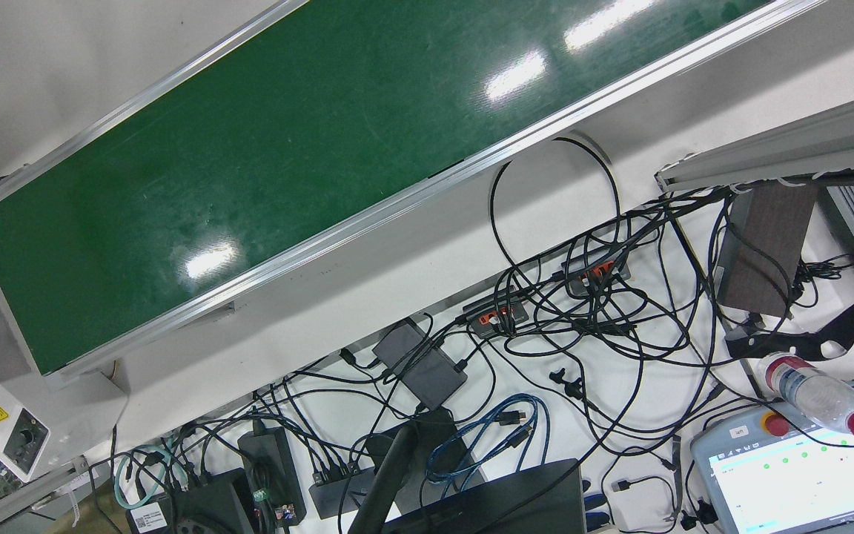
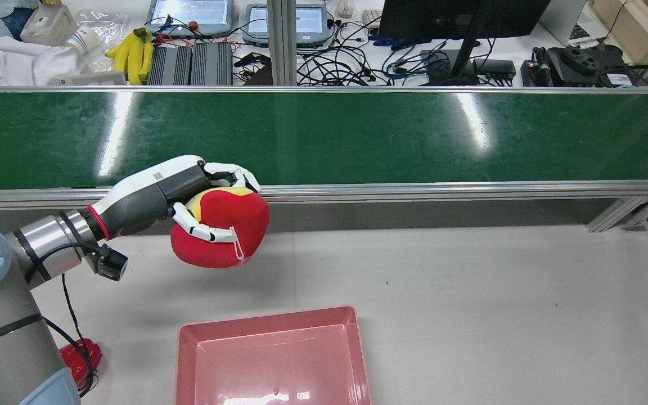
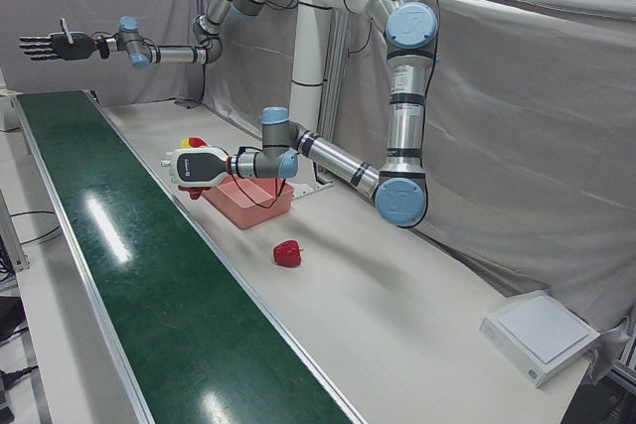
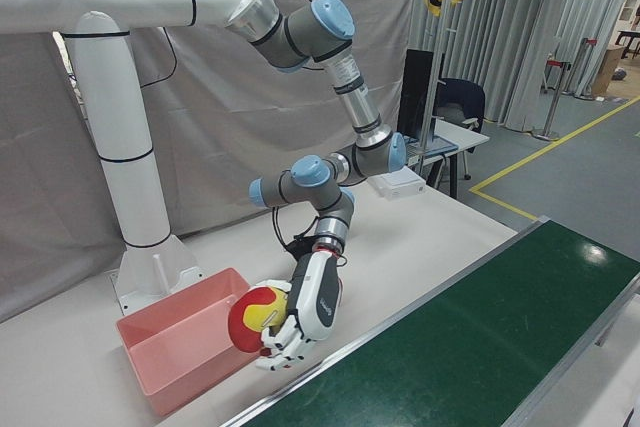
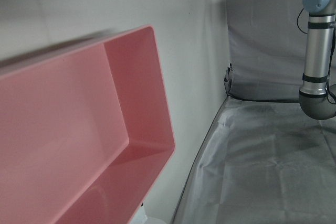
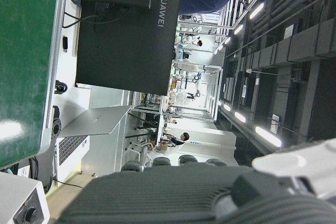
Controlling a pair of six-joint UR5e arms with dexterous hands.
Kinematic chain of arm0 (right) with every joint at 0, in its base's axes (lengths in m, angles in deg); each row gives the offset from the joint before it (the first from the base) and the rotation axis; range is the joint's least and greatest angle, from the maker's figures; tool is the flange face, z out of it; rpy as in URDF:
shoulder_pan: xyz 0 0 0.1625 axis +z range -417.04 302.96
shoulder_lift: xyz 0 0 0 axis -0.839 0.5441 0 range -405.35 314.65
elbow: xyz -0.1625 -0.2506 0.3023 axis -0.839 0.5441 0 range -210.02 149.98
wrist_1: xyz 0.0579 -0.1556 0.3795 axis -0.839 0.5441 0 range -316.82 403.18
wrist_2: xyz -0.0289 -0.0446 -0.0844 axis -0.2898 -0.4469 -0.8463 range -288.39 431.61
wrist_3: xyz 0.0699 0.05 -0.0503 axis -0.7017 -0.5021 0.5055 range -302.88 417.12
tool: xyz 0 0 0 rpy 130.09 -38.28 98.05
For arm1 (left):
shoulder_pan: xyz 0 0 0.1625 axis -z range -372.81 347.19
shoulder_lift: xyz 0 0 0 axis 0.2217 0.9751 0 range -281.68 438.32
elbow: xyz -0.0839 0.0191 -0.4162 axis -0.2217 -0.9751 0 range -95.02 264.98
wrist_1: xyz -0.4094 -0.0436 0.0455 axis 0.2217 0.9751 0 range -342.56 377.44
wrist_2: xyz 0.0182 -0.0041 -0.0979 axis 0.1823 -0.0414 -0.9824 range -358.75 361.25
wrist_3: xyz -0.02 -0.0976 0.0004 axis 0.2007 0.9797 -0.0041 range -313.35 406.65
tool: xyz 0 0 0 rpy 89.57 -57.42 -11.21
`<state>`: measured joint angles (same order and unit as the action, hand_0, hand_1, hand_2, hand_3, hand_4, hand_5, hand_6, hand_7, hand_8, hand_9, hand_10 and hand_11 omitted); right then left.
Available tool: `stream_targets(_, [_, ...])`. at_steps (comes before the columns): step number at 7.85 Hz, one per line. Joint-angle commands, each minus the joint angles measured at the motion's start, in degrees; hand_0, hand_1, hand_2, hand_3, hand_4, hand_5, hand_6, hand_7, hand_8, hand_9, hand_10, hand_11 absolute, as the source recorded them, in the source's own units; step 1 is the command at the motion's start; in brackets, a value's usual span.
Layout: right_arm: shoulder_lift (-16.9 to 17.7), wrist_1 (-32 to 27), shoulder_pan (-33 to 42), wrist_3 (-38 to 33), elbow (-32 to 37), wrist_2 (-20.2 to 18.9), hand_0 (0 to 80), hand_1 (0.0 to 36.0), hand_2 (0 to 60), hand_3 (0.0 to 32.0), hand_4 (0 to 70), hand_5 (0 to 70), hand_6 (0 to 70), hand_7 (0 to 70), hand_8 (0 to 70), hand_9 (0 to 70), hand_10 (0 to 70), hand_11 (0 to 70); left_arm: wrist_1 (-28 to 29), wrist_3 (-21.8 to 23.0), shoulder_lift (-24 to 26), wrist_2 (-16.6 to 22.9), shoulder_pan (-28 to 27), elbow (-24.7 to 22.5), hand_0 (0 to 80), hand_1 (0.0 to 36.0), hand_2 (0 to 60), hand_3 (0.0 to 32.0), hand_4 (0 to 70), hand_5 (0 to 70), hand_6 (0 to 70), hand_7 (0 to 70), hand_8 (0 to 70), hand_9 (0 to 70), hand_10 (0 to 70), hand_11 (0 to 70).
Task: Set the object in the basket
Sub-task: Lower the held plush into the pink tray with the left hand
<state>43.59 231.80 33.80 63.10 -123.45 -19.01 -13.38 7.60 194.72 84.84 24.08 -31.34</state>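
While held above bench [image 2: 470,292] near basket [image 2: 270,360], soft toy [image 2: 228,233] clamped in left hand [image 2: 211,197] fingers; right hand [image 3: 45,45] fingers spread, empty.

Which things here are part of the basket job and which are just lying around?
Job: plush toy, held by left robot hand; pink basket.

Lying about: red object on table, white box, bananas, conveyor belt.

White-fingered left hand [image 4: 300,322] grips a red-and-yellow soft ball [image 4: 255,320], apparently just beside the pink plastic basket [image 4: 180,352]
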Motion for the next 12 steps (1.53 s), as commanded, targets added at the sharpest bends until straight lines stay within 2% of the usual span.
stream_targets(1, [0.00,0.00,0.04,0.00,0.00,0.00,0.0,0.0,0.0,0.0,0.0,0.0,0.0,0.0,0.0,0.0,0.0,0.0,-2.49,-0.15,4.26,-0.10,-8.21,-0.49,54.0,28.7,60.0,0.0,30.6,70.0,17.9,37.7,39.3,56.3,27.8,41.8])
stream_targets(2, [0.00,0.00,0.04,0.00,0.00,0.00,0.0,0.0,0.0,0.0,0.0,0.0,0.0,0.0,0.0,0.0,0.0,0.0,-3.19,-0.15,5.75,-0.27,-10.67,-0.49,54.2,28.9,60.0,0.0,31.5,70.0,18.1,38.5,39.4,56.5,27.5,41.3])
stream_targets(3, [0.00,0.00,0.04,0.00,0.00,0.00,0.0,0.0,0.0,0.0,0.0,0.0,0.0,0.0,0.0,0.0,0.0,0.0,-4.15,-0.15,6.20,-0.18,-10.69,-0.49,54.0,28.7,60.0,0.0,29.0,70.0,17.3,36.8,38.0,54.7,26.5,40.2])
stream_targets(5, [0.00,0.00,0.04,0.00,0.00,0.00,0.0,0.0,0.0,0.0,0.0,0.0,0.0,0.0,0.0,0.0,0.0,0.0,-8.01,-0.41,5.94,-0.10,-10.87,-3.38,53.9,27.6,54.7,0.0,27.4,70.0,15.0,31.1,33.7,49.3,22.2,34.0])
stream_targets(7, [0.00,0.00,0.04,0.00,-0.09,0.00,0.0,0.0,0.0,0.0,0.0,0.0,0.0,0.0,0.0,0.0,0.0,0.0,-10.48,-0.50,5.50,0.25,-11.83,-4.96,54.7,28.8,58.0,0.0,27.3,70.0,15.1,31.2,34.0,49.6,23.0,35.3])
stream_targets(9, [0.00,0.00,0.04,0.00,0.00,0.00,0.0,0.0,0.0,0.0,0.0,0.0,0.0,0.0,0.0,0.0,0.0,0.0,-12.16,-0.68,5.24,0.17,-14.82,-6.11,55.5,28.3,52.8,0.0,25.9,70.0,14.5,29.0,32.7,47.8,22.4,34.5])
stream_targets(10, [0.00,0.00,0.04,0.00,0.00,0.00,0.0,0.0,0.0,0.0,0.0,0.0,0.0,0.0,0.0,0.0,0.0,0.0,-13.47,-1.98,5.24,0.25,-15.87,-6.11,56.2,27.0,44.2,0.0,25.2,70.0,13.2,25.8,29.6,43.9,19.0,29.6])
stream_targets(11, [0.00,0.00,0.04,0.00,0.00,0.00,0.0,0.0,0.0,0.0,0.0,0.0,0.0,0.0,0.0,0.0,0.0,0.0,-14.70,-3.56,5.24,0.26,-16.66,-6.38,55.2,24.1,31.6,0.0,21.0,67.5,10.3,19.9,24.1,36.5,13.5,21.5])
stream_targets(12, [0.00,0.00,0.04,0.00,0.00,0.00,0.0,0.0,0.0,0.0,0.0,0.0,0.0,0.0,0.0,0.0,0.0,0.0,-16.88,-3.75,5.24,0.26,-17.37,-7.51,55.3,17.8,3.1,0.0,15.7,48.1,6.2,11.9,16.6,25.8,6.3,11.0])
